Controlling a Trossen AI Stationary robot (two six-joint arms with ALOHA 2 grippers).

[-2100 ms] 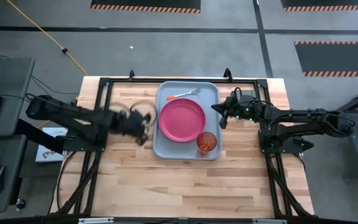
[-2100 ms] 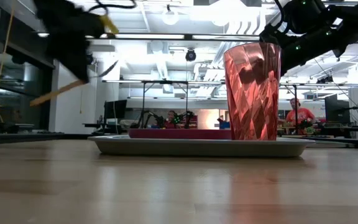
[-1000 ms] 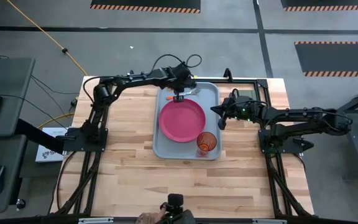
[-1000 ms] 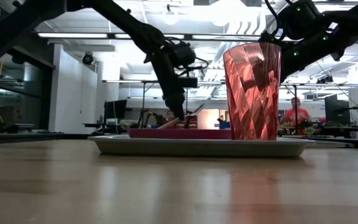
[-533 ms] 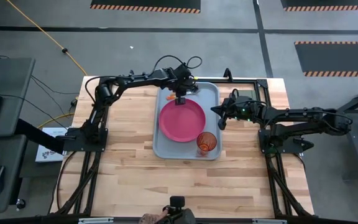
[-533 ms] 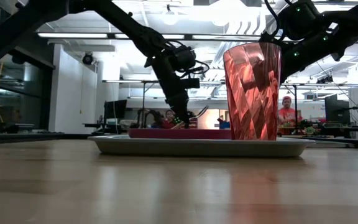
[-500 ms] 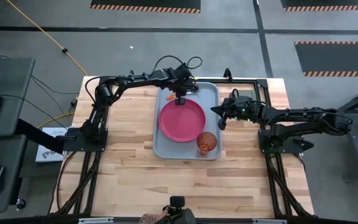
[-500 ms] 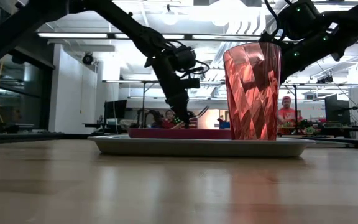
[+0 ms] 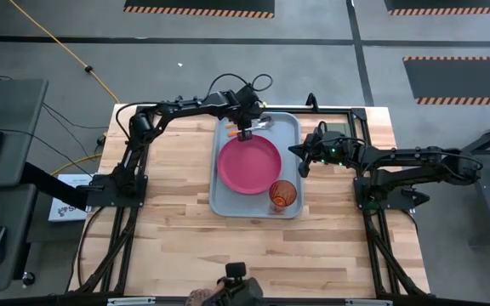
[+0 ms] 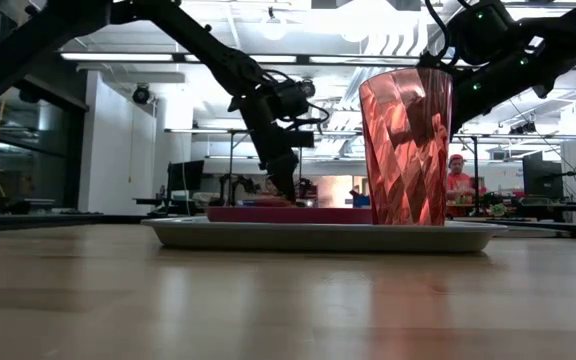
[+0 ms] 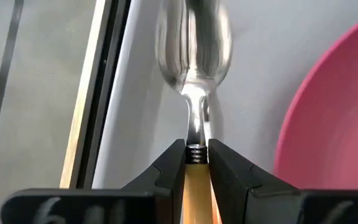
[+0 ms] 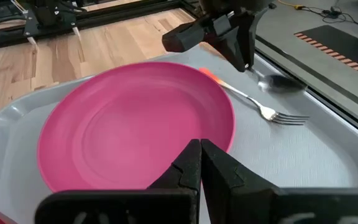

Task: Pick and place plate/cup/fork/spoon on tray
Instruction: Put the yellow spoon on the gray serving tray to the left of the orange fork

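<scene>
— What did we have from above?

— Our left pincer (image 9: 246, 130) hung over the far strip of the large grey-blue rectangular plastic tray (image 9: 292, 153), just beyond the round magenta-pink plastic plate (image 9: 249, 164) that lay in the tray's middle. The small translucent red-orange ribbed tumbler (image 9: 282, 195) stood in the tray's near right corner. Our right pincer (image 9: 301, 160) waited beside the tray's right rim. The tray sat on the wooden desk (image 9: 168, 221).

— And from desk height?

— The tumbler (image 10: 406, 146) filled the foreground, and the left arm reached down behind the plate's edge (image 10: 288, 214). We could not tell there whether the tool touched the tray.

— The left wrist?

— There our pincer (image 11: 196, 163) was clamped narrowly on the small spoon with a silver metal bowl and orange-yellow plastic handle (image 11: 194, 53), gripping where neck meets handle. The bowl lay over bare tray floor, the plate's rim (image 11: 334, 130) to one side.

— The right wrist?

— Its own fingers looked pressed together on nothing. It showed the spoon's bowl (image 12: 280, 82) low by the small fork with silver tines and red-orange handle (image 12: 260, 107), which lay on the tray past the plate.

— How did we judge the release should go?

— Lower until the bowl rested flat, keep clear of the fork's tines and the plate's rim, open only slightly, then lift straight up so the handle did not drag.
</scene>
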